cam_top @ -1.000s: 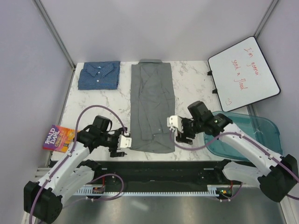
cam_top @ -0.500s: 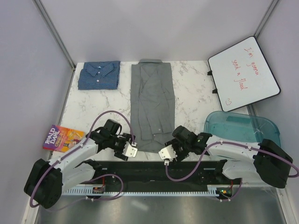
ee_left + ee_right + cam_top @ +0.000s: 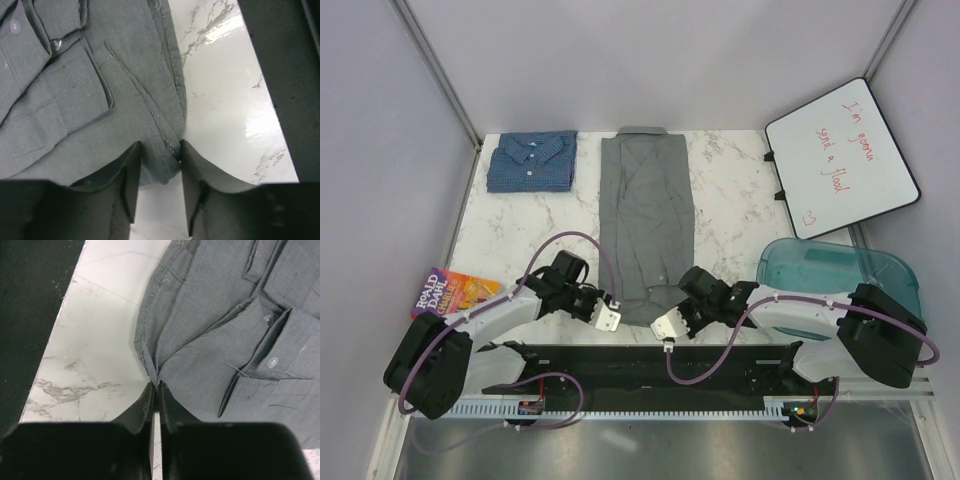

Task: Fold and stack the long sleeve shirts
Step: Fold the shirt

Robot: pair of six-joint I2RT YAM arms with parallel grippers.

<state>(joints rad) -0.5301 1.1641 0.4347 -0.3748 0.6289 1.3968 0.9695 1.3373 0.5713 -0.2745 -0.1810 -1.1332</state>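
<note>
Now the right claw [image 3: 155, 390] pinches the near hem of the grey shirt [image 3: 645, 210], while the left claw [image 3: 159, 145] straddles it, narrowly parted.

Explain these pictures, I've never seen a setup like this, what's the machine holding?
Two robot arms stand at the near edge of a marble table. One picture looks down from above; the other two come from a camera on each wrist. On the table lie a long grey shirt and a folded blue shirt; a book, a whiteboard and a blue tub sit around it. The right end effector pinches the grey shirt's near hem; the left end effector straddles the other corner, open.
</note>
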